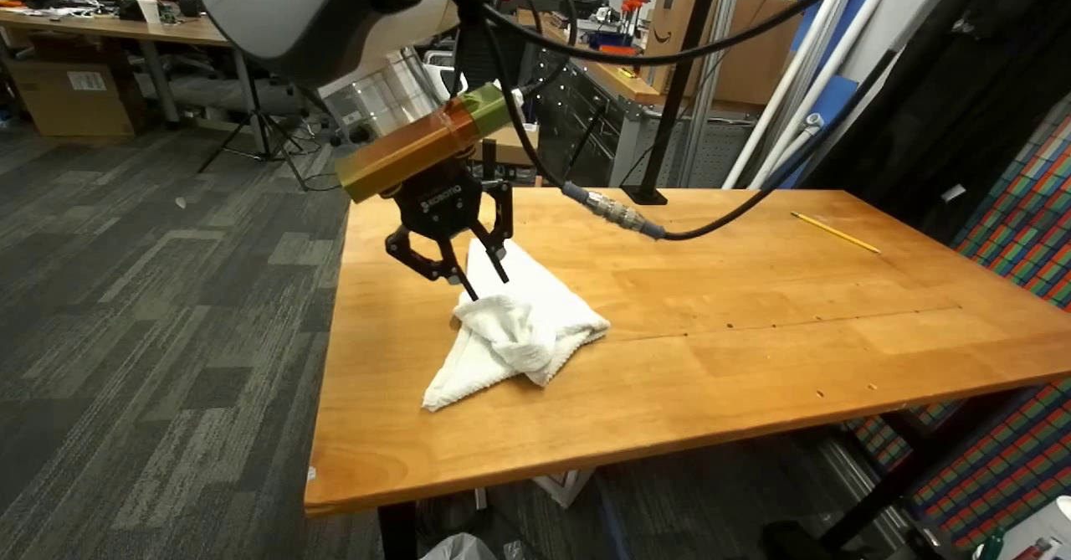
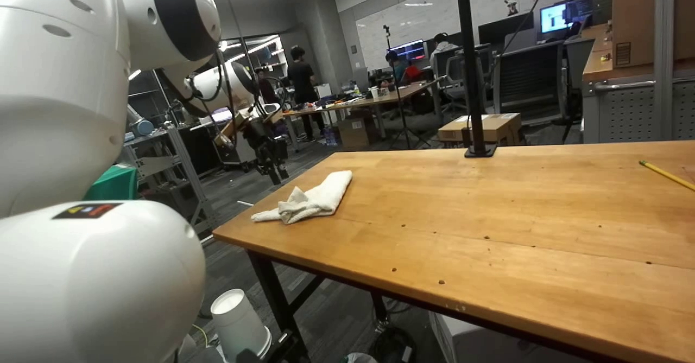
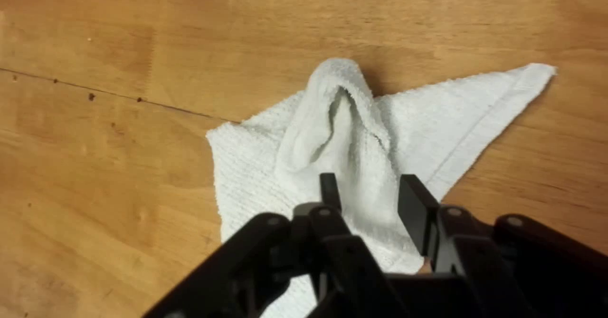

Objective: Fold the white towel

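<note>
The white towel (image 1: pixel 535 330) lies on the wooden table near its end. It is partly folded, with a bunched, curled lump on top and a pointed corner sticking out to one side. It also shows in an exterior view (image 2: pixel 326 195) and in the wrist view (image 3: pixel 256 175). My gripper (image 1: pixel 492 290) is tilted and hangs above the towel, apart from it. In an exterior view the gripper (image 2: pixel 280 177) is clearly higher than the tabletop. In the wrist view the fingers of the gripper (image 3: pixel 368 178) are apart with nothing between them, over the crumpled part.
The wooden table (image 1: pixel 753 292) bears a yellow pencil (image 1: pixel 835 232) toward its far side. A black post (image 1: pixel 644 194) stands at the table's back edge. A thick black cable (image 1: pixel 711 229) hangs from the arm across the table. The table's end edge is close beside the towel.
</note>
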You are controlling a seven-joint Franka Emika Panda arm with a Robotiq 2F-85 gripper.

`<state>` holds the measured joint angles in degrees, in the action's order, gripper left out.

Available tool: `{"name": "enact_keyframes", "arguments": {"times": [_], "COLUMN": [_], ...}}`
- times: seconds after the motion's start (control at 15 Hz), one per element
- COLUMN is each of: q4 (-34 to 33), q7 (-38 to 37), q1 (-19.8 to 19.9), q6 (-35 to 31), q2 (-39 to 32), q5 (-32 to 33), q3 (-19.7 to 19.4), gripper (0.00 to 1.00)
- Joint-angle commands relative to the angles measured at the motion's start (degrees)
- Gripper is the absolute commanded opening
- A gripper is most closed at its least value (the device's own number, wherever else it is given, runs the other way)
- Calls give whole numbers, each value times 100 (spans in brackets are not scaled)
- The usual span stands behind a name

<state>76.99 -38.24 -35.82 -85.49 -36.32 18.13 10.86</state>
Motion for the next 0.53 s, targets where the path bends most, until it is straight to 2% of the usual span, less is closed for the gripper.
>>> {"name": "enact_keyframes", "arguments": {"times": [0.0, 0.13, 0.27, 0.47], "q4": [-447, -440, -122, 736], "q7": [197, 189, 148, 98], "q1": [122, 175, 309, 438], "q6": [37, -43, -308, -1080], "q2": [-114, -47, 201, 827], "q5": [-667, -927, -1054, -1127], "q3": [12, -1, 76, 64], "gripper": [69, 84, 99, 100]}}
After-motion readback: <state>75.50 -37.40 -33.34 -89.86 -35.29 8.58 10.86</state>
